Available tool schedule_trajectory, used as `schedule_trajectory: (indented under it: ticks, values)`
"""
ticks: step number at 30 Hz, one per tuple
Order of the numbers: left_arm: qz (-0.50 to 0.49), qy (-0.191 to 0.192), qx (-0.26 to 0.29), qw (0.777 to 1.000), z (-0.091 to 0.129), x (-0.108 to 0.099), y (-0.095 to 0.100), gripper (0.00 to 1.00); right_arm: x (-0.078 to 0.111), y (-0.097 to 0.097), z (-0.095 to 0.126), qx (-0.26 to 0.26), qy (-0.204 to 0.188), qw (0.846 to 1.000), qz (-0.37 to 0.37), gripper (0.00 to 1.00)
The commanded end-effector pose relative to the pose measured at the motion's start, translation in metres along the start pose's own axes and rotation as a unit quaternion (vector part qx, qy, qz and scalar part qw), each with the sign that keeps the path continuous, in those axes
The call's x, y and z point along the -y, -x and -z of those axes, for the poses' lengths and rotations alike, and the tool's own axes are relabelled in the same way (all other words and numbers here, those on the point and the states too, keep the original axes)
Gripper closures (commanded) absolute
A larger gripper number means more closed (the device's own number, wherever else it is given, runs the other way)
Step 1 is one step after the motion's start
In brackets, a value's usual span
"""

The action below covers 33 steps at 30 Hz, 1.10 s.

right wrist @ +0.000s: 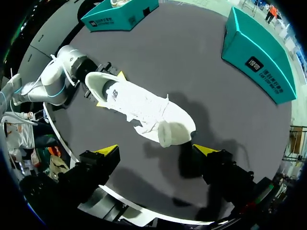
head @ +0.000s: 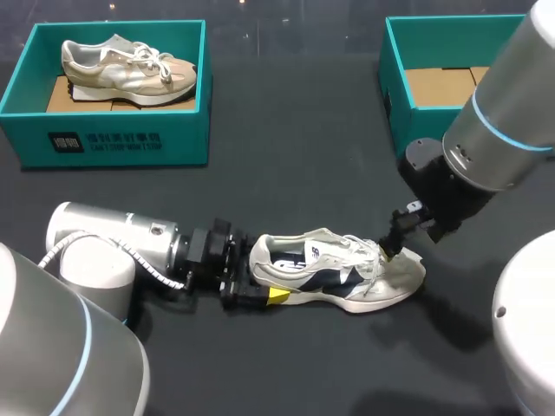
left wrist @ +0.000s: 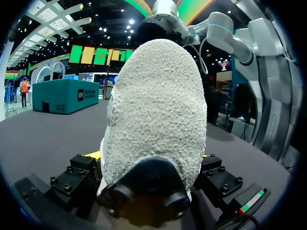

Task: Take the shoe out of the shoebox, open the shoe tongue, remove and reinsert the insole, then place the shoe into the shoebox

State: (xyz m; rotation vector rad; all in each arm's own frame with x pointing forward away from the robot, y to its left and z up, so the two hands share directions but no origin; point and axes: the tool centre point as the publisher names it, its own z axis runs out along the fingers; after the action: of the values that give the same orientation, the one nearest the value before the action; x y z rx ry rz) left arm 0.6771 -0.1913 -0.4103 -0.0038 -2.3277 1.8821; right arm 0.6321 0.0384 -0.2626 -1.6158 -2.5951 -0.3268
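A white and navy shoe (head: 347,277) lies on its sole on the dark table, toe to the right. My left gripper (head: 264,275) has its fingers on both sides of the heel, so it is shut on the shoe. In the left wrist view the fuzzy heel (left wrist: 158,110) fills the space between the fingers. My right gripper (head: 392,247) hangs over the toe and laces, open. In the right wrist view its yellow tips stand wide apart, the shoe (right wrist: 139,103) lies ahead of them, and my left gripper (right wrist: 109,88) shows at the heel.
A teal shoebox (head: 113,139) at the back left holds a second, beige shoe (head: 130,69). Another teal shoebox (head: 395,95) stands at the back right with only cardboard showing inside. Bare dark table lies between the boxes and the shoe.
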Motion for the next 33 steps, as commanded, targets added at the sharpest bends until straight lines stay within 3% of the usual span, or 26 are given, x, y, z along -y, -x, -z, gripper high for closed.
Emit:
schedule_trajectory:
  ticks: [1,8,20,27,31,33]
  values:
    - [0.000,0.000,0.001,1.000,-0.001,-0.002,-0.001,1.00,-0.021,-0.038,-0.008,0.067,-0.042,0.996,-0.044,0.00]
    - [0.000,0.000,0.001,1.000,-0.001,-0.002,-0.001,1.00,-0.046,-0.082,-0.021,0.107,-0.088,0.987,-0.084,0.00]
    - [0.000,0.000,0.001,1.000,-0.001,-0.002,-0.001,1.00,-0.049,-0.088,-0.023,0.113,-0.083,0.986,-0.095,0.00]
    - [0.000,0.000,0.001,1.000,-0.001,-0.002,-0.001,1.00,-0.065,-0.118,-0.042,0.160,-0.089,0.969,-0.167,0.00]
    - [0.000,0.000,0.001,1.000,-0.001,-0.002,-0.001,1.00,-0.065,-0.120,-0.049,0.191,-0.110,0.949,-0.226,0.00]
    - [0.000,0.000,0.001,1.000,-0.001,-0.002,-0.001,1.00,-0.065,-0.120,-0.049,0.191,-0.110,0.949,-0.226,0.00]
